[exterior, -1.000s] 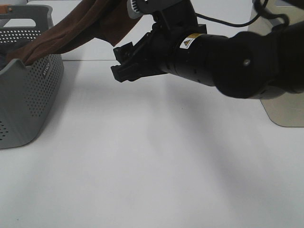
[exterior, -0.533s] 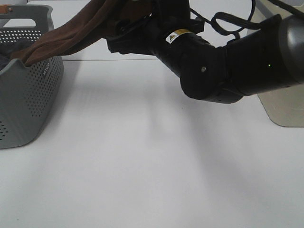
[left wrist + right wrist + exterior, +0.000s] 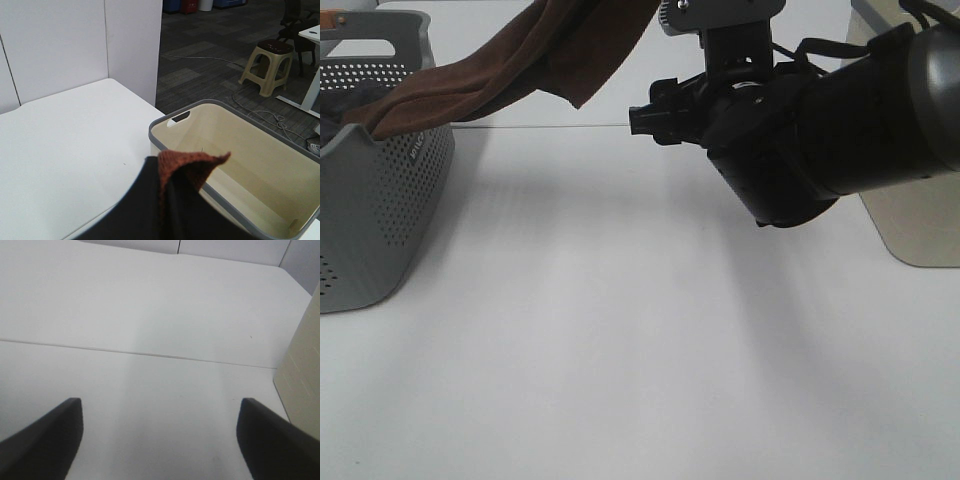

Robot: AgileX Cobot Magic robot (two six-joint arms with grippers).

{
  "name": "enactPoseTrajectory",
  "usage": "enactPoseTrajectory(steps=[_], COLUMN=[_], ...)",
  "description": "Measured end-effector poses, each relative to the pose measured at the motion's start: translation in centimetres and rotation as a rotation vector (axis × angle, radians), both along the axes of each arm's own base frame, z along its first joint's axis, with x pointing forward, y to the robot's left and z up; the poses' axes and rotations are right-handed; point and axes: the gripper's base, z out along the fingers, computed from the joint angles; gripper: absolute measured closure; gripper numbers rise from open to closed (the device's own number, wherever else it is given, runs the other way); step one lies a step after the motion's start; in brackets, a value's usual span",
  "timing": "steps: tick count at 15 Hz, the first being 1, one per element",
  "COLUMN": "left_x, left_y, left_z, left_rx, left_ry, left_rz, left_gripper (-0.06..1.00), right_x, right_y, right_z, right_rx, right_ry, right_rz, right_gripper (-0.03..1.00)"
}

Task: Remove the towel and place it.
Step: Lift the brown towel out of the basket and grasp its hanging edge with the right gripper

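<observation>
The dark reddish-brown towel [image 3: 510,70] stretches from inside the grey basket [image 3: 390,200] at the left up past the top edge of the exterior view, with a loose flap hanging near the middle. My left gripper [image 3: 167,175] is out of the exterior view. The left wrist view shows it shut on a corner of the towel [image 3: 192,162], held high. My right arm fills the right of the exterior view, its gripper [image 3: 648,113] in the air to the right of the hanging flap, not touching it. In the right wrist view the right gripper [image 3: 160,405] is open wide and empty.
A beige bin with a grey rim [image 3: 918,235] stands at the right; it also shows in the left wrist view [image 3: 240,165] and at the edge of the right wrist view [image 3: 300,370]. A dark grey cloth [image 3: 328,128] lies in the basket. A table seam [image 3: 550,126] runs across the back.
My right arm has swung to the right, its gripper moving away from under the towel. The towel's hanging flap now shows free; the towel stays stretched from the basket.
</observation>
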Motion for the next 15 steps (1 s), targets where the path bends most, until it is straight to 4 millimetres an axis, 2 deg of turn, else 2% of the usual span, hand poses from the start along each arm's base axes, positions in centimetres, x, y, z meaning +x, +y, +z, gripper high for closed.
enactPoseTrajectory(steps=[6,10,15], left_x=[0.3,0.3,0.3], left_y=[0.2,0.2,0.1], left_z=[0.5,0.8,0.8], left_rx=[0.011,-0.003,-0.014], left_ry=[-0.079,-0.115,-0.106], left_rz=[0.024,0.027,0.021], left_gripper=[0.94,0.94,0.94], right_x=[-1.9,-2.3,-2.3], right_y=[2.7,3.6,4.1], right_z=[1.8,1.8,2.4], right_rx=[0.107,0.147,0.088], right_ry=[0.174,0.195,0.136], right_rz=[0.398,0.496,0.572], right_gripper=[0.17,0.17,0.17])
